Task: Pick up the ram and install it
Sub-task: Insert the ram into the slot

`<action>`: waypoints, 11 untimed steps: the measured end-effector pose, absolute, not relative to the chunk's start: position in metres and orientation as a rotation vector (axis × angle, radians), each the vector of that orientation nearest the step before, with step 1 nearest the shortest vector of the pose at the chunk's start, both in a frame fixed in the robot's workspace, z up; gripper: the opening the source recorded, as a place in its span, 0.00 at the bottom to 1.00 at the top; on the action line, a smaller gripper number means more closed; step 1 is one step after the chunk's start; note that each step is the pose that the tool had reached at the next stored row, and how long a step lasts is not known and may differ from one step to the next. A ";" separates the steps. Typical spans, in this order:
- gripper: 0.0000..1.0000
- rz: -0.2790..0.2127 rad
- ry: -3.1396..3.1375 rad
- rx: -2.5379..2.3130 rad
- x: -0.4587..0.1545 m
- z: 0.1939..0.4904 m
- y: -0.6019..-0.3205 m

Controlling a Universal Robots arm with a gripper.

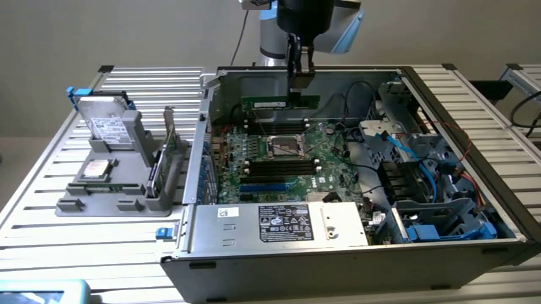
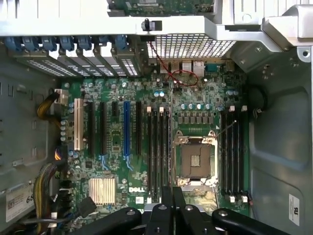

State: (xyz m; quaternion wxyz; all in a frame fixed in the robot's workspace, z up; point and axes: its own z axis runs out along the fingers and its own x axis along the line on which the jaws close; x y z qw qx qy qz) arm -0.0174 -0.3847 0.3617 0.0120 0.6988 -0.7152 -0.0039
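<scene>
Ram: You had the ram (image 1: 272, 102) in the air inside the open computer case (image 1: 338, 266), its long edge level and parallel to the memory slots (image 1: 279, 166).
Grip: The gripper (image 1: 301, 81) was clenched on the ram's upper edge, toward the end at the exterior view's right. The rest of the stick reached out to the exterior view's left.
Wrist check: The gripper (image 2: 172, 213) pointed down at the motherboard (image 2: 112, 147). The fingers (image 2: 164, 215) lay close together, in line with the length of the slots.
Position: The ram hung above the board near the CPU socket (image 1: 286, 147), clear of the slots as far as the exterior view showed. You could not tell which of the two slot banks beside the socket it stood over.
Slots: Both banks (image 2: 156, 152) looked unfilled.
Step in hand: Pickup was done. You were in the carry-and-align part of installation, and seating had not begun.
Next move calls for: A straight descent with the contact edge square over one slot, the end latches of that slot open, and even downward pressure along the stick.
Clearance: The black cables (image 1: 355, 95) by the far wall ran near the gripper.
Outside the case: The grey holder (image 1: 101, 204) on the table (image 1: 50, 240) carried a hard drive (image 1: 108, 126) and an expansion card (image 1: 166, 149), well apart from the work.
</scene>
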 end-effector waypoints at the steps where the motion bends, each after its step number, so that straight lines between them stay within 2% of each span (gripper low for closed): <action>1: 0.12 -0.012 -2.230 2.179 -0.017 0.360 -0.385; 11: 0.12 0.007 -2.222 2.170 -0.016 0.352 -0.384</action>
